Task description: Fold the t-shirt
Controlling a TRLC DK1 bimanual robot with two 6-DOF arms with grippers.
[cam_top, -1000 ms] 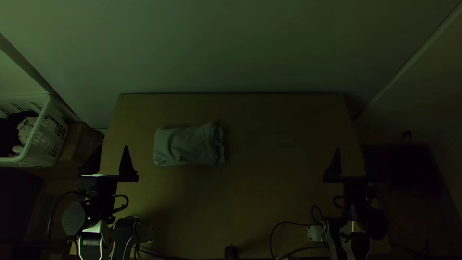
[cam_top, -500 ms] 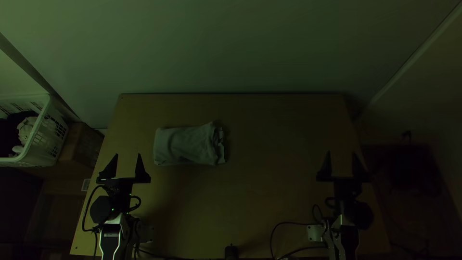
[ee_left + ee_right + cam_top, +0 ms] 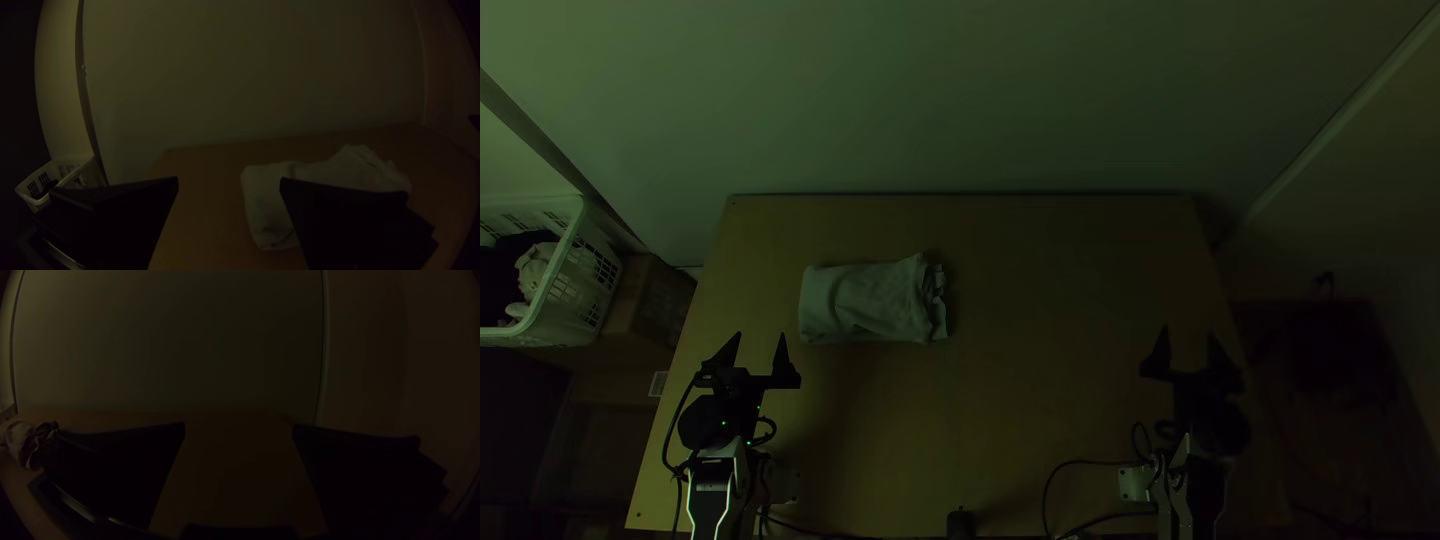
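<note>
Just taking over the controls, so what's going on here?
Nothing is being handled. The pale cloth t-shirt lies folded into a rough rectangle on the light wooden table, ruffled at one end. The black two-fingered left hand is open and empty near it; the matching right hand, also open and empty, is farther off.

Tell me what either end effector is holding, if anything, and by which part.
Nothing is held: the left end effector and right end effector are both open, and the t-shirt lies folded on the table.
</note>
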